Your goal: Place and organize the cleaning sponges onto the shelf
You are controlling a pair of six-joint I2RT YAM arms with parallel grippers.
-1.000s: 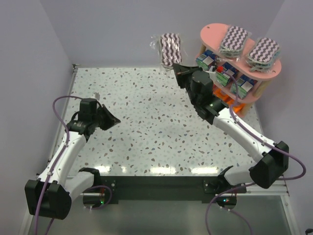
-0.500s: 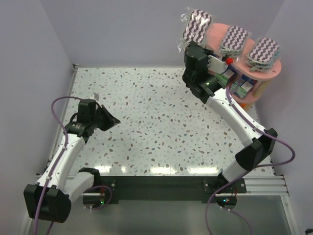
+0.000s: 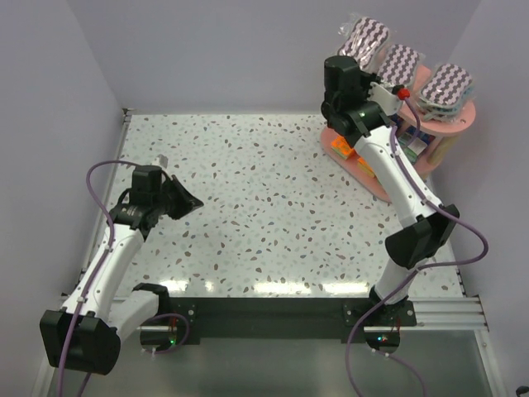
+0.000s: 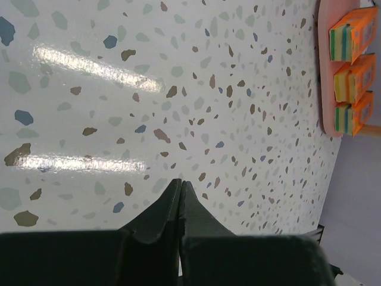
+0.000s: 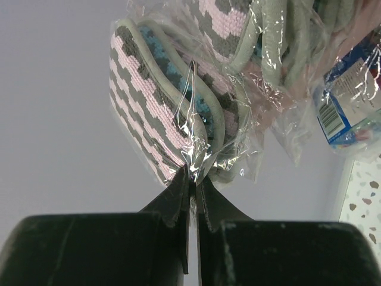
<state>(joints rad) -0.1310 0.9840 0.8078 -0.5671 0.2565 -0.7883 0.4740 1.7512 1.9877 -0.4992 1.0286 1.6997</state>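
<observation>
In the overhead view, the pink shelf [image 3: 461, 116] stands in the upper right corner of the speckled counter [image 3: 248, 190]. The right arm reaches up to it, and the right tool [image 3: 354, 56] holds a purple-white zigzag pack [image 3: 364, 35] over the left end of the top board. Two other zigzag packs [image 3: 399, 63] lie on that board to its right. An orange pack [image 3: 340, 147] shows on the lowest board. At the left of the frame, the left tool [image 3: 192, 203] hangs above the counter with its fingers together, holding nothing.

In the left wrist view, the left tool [image 4: 180, 189] is closed and empty over the counter [image 4: 119, 89]. The shelf [image 4: 326, 71] is in the upper right, with three orange packs [image 4: 353, 80] in a row on its lowest board.

In the right wrist view, the right tool [image 5: 191, 174] pinches the clear wrap at the edge of the purple-white zigzag pack [image 5: 149, 107]. Another zigzag pack [image 5: 235, 27] sits just above it, and a blue-labelled pack [image 5: 351, 107] shows at the right edge.
</observation>
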